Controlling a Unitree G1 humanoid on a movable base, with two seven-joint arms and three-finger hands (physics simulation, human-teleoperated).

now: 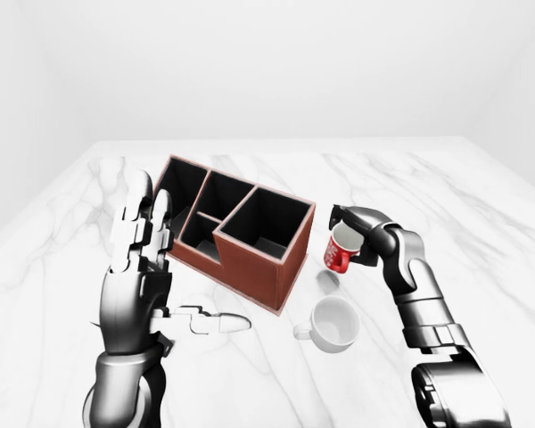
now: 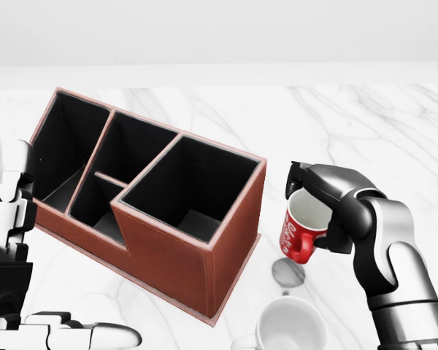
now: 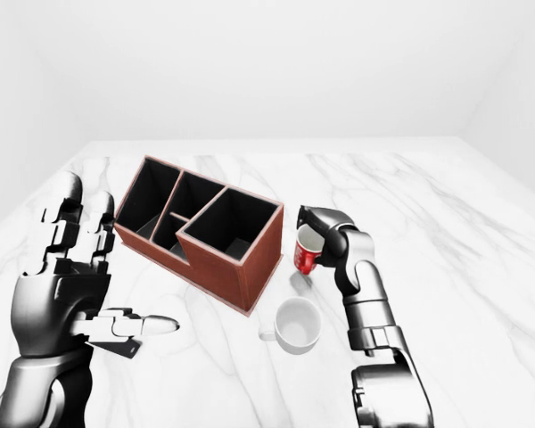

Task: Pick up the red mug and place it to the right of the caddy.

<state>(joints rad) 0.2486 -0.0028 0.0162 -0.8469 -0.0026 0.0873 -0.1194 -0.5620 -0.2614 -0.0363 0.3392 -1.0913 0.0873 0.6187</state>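
The red mug (image 2: pixel 301 232) hangs tilted just above the marble table, to the right of the brown caddy (image 2: pixel 160 197), with its shadow (image 2: pixel 288 272) beneath it. My right hand (image 2: pixel 317 200) is shut on the mug, fingers over its rim and side. The caddy has several dark compartments and sits left of centre in the head view. My left hand (image 1: pixel 147 241) is raised, open and holding nothing, at the left of the caddy in the left-eye view.
A white mug (image 2: pixel 288 324) stands on the marble table (image 2: pixel 365 124) below the red mug, near the bottom edge of the head view. White walls close off the table's far side.
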